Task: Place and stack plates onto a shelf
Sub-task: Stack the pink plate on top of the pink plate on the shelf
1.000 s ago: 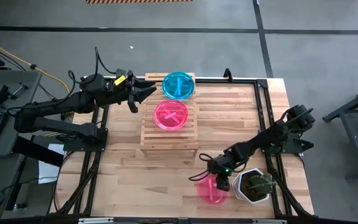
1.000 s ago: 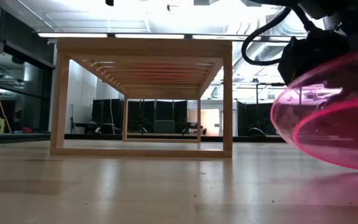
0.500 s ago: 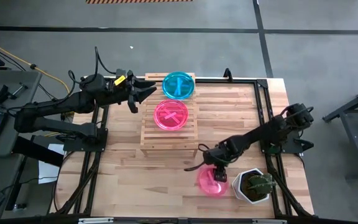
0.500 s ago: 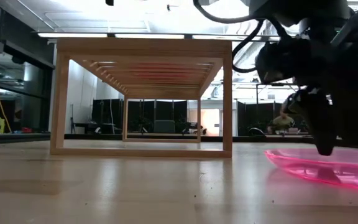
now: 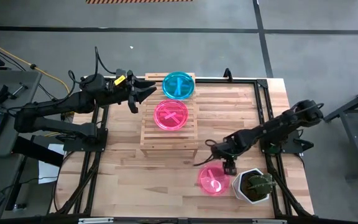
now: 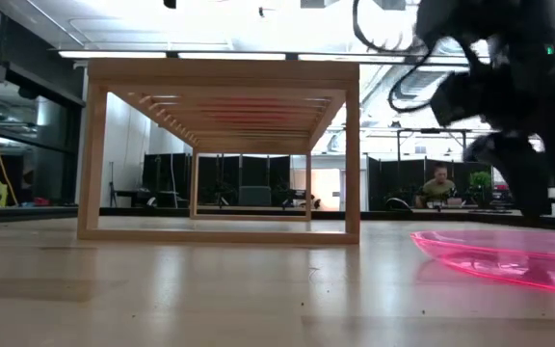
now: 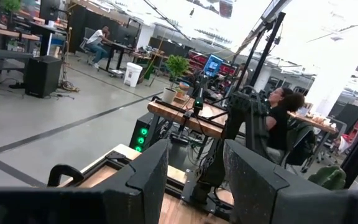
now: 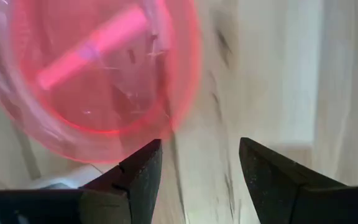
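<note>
A pink plate (image 5: 214,180) lies flat on the tabletop near the front right; it also shows in the low view (image 6: 509,255) and the right wrist view (image 8: 98,74). My right gripper (image 5: 230,168) is open and hangs just above the plate's far right rim, touching nothing; its fingers show in the right wrist view (image 8: 201,155). The wooden slatted shelf (image 5: 166,140) carries a teal plate (image 5: 179,85) at its far end and a pink plate (image 5: 171,115) in its middle. My left gripper (image 5: 149,92) waits open and empty by the shelf's far left corner.
A white plant pot (image 5: 253,185) stands right of the loose pink plate, close to my right gripper. The shelf's near slats (image 5: 169,138) are bare. Bare tabletop (image 5: 135,180) lies near the front left. A black frame (image 5: 261,106) runs along the table's edges.
The loose pink plate stood tilted on its rim at my right gripper and has dropped flat onto the table. My right gripper has risen and drawn back toward the table's far right, off the plate.
</note>
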Robot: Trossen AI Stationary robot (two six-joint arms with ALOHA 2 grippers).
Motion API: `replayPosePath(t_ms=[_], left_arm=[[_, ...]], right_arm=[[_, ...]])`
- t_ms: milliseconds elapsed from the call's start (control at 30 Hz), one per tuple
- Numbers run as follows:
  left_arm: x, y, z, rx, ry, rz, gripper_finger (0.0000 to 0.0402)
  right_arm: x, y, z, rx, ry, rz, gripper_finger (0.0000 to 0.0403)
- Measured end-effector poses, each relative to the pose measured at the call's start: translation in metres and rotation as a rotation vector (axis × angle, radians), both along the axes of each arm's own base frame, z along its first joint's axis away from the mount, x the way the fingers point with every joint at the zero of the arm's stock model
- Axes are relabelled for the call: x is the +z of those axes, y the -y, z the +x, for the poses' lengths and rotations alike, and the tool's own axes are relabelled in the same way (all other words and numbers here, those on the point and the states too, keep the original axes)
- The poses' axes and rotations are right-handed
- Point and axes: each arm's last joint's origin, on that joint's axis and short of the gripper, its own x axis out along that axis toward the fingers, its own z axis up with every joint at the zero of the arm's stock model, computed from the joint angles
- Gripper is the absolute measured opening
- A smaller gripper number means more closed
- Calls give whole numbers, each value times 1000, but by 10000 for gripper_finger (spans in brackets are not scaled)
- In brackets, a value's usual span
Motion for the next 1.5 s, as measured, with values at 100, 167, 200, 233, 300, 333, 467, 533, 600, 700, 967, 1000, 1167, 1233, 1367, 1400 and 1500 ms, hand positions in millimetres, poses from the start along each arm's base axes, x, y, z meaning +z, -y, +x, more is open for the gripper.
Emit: replayPosePath(t_ms=[100, 167, 200, 233, 300, 333, 467, 533, 600, 700, 967, 1000, 1167, 1233, 1367, 1400, 1500], left_arm=[[0, 0, 0, 0, -1, 3, 145], [0, 0, 0, 2, -4, 15, 145], [0, 0, 0, 5, -4, 15, 145], [0, 0, 0, 8, -4, 15, 145], [0, 0, 0, 13, -4, 15, 145], [0, 0, 0, 16, -4, 14, 145], [0, 0, 0, 18, -3, 11, 145], [0, 0, 0, 17, -2, 5, 145], [0, 0, 0, 17, -2, 6, 145], [0, 0, 0, 18, -2, 5, 145], [0, 0, 0, 19, -2, 5, 145], [0, 0, 0, 19, -2, 5, 145], [0, 0, 0, 20, -2, 5, 145], [0, -1, 0, 22, -2, 6, 145], [0, -1, 0, 27, -3, 7, 145], [0, -1, 0, 29, -4, 12, 145], [0, -1, 0, 31, -10, 30, 145]], right_arm=[[-9, 11, -16, -106, 16, 82, 191], [-12, 14, -22, -171, 60, 162, 183], [-13, 14, -24, -195, 82, 198, 178], [-14, 15, -26, -221, 99, 224, 174], [-17, 15, -29, -268, 119, 252, 165], [-19, 15, -29, -284, 121, 261, 161], [-28, 11, -30, -327, 134, 271, 150], [-31, 8, -29, -334, 130, 272, 150], [-34, 6, -28, -343, 127, 282, 150], [-38, 0, -25, -347, 128, 304, 150], [-46, -10, -19, -397, 113, 341, 149], [-46, -10, -19, -406, 110, 340, 149], [-47, -9, -20, -430, 110, 317, 128], [-48, -8, -21, -449, 101, 302, 91], [-49, -6, -20, -478, 93, 301, 12], [-49, -5, -19, -480, 96, 311, 13], [-46, 0, -18, -457, 107, 330, 5]])
